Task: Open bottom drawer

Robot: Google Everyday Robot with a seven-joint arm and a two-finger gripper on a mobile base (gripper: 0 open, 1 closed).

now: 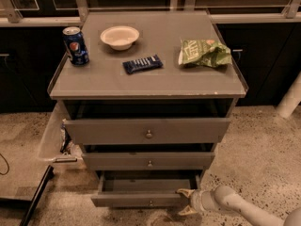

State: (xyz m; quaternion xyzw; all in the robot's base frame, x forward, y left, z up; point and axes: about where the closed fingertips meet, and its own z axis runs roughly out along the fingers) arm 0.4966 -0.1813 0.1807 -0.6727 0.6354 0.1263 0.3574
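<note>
Cabinet: a grey cabinet (141,79) with three drawers stacked in its front, all of them pulled out by some amount.
Bottom drawer: the bottom drawer (136,200) is the lowest and shallowest front of the cabinet, with a tiny round knob (151,202) at its middle. It stands out further than the two above it, and its dark inside shows behind the front.
Gripper: the gripper (187,202) is low at the cabinet's right front corner, right at the right end of the bottom drawer's front.
Jaws: apart, one finger (184,191) above the other, with the end of the drawer front at the gap. Whether they press on it cannot be told.
Arm: the pale arm (235,206) runs from the gripper away to the cabinet's lower right.
Middle drawer: the mid-sized front (117,160) sits just above the bottom drawer.
Top drawer: the tallest front (108,131) sits under the cabinet's top.
Cabinet top, left: a blue soda can (75,45) stands upright.
Cabinet top, back: a white bowl (120,36).
Cabinet top, middle: a dark blue snack bar (142,64) lies flat.
Cabinet top, right: a crumpled green chip bag (204,53).
</note>
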